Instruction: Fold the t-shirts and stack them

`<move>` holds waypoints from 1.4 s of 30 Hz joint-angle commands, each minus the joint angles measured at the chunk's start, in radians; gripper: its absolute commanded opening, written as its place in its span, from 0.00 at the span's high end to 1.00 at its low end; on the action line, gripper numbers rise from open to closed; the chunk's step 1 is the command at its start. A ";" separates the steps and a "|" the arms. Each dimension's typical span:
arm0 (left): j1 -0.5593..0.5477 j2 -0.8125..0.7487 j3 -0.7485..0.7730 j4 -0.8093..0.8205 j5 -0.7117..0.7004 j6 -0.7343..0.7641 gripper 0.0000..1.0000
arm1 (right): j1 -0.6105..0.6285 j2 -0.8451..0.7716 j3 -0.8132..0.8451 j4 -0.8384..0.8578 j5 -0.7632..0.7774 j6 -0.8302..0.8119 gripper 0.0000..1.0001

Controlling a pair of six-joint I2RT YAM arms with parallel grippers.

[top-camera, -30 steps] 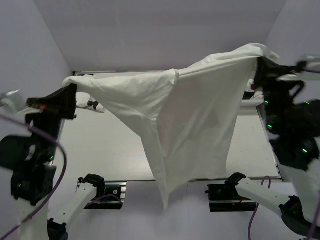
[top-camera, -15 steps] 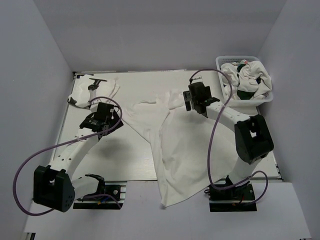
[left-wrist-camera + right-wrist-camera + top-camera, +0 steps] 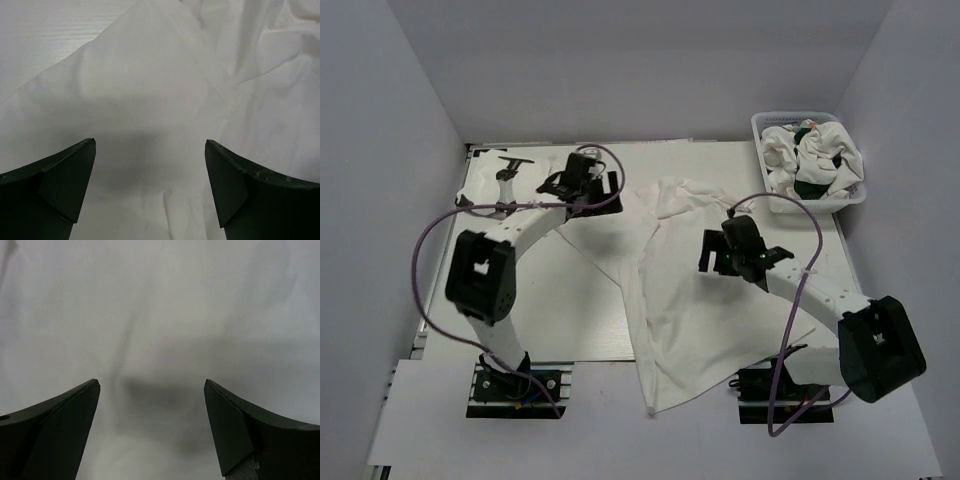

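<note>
T-shirt (image 3: 682, 290): airborne a second ago, now spread on table (image 3: 570, 322), hem over near edge, print perhaps face-down | left gripper (image 3: 150, 145): spread, empty, shifted to far sleeve | right gripper (image 3: 152, 382): spread, empty | folding may begin

Clearance check
Shirt (image 3: 670, 300) covers mid table (image 3: 540, 310); near-left strip bare; basket (image 3: 812, 207) fills far-right corner; walls (image 3: 410, 120) hem both sides.
</note>
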 commanded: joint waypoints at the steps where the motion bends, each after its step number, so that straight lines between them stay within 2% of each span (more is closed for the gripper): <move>1: -0.082 0.127 0.169 -0.047 0.074 0.117 0.00 | 0.006 -0.083 -0.105 -0.032 -0.060 0.180 0.10; 4: -0.154 0.279 0.319 -0.127 0.048 0.166 0.00 | -0.005 -0.143 -0.182 -0.057 -0.028 0.232 0.10; 8: -0.233 0.444 0.514 -0.240 -0.067 0.186 0.00 | -0.008 -0.174 -0.222 -0.074 0.064 0.275 0.10; 13: -0.265 0.578 0.637 -0.329 -0.125 0.169 0.00 | -0.027 -0.146 -0.239 -0.051 0.104 0.274 0.10; 15: -0.265 0.619 0.686 -0.352 -0.157 0.151 0.05 | -0.039 -0.117 -0.238 -0.039 0.078 0.272 0.10; 19: -0.265 0.604 0.686 -0.375 -0.239 0.097 0.35 | -0.048 -0.093 -0.252 -0.008 0.058 0.257 0.10; 20: -0.265 0.577 0.653 -0.366 -0.254 0.085 0.52 | -0.053 -0.088 -0.250 -0.003 0.061 0.251 0.10; 21: -0.265 0.577 0.652 -0.366 -0.254 0.076 0.52 | -0.051 -0.085 -0.249 -0.002 0.061 0.249 0.10; 24: -0.265 0.514 0.602 -0.337 -0.263 0.076 0.73 | -0.059 -0.076 -0.253 0.003 0.063 0.243 0.10; 25: -0.265 0.500 0.580 -0.323 -0.263 0.062 0.84 | -0.060 -0.073 -0.253 0.009 0.070 0.245 0.10; 26: -0.265 0.488 0.570 -0.323 -0.263 0.062 1.00 | -0.063 -0.070 -0.256 0.008 0.072 0.245 0.10; 30: -0.247 0.401 0.498 -0.349 -0.335 -0.014 1.00 | -0.074 -0.033 -0.264 0.026 0.084 0.248 0.10; 33: -0.247 0.238 0.337 -0.368 -0.399 -0.077 1.00 | -0.089 0.027 -0.247 0.032 0.086 0.251 0.10; 38: -0.247 -0.107 -0.047 -0.486 -0.450 -0.347 1.00 | -0.109 0.117 -0.189 0.029 0.069 0.242 0.10; 39: -0.247 -0.221 -0.154 -0.565 -0.450 -0.405 1.00 | -0.114 0.142 -0.177 0.020 0.064 0.246 0.10; 42: -0.247 -0.385 -0.341 -0.741 -0.370 -0.596 1.00 | -0.128 0.156 -0.141 0.014 0.044 0.234 0.10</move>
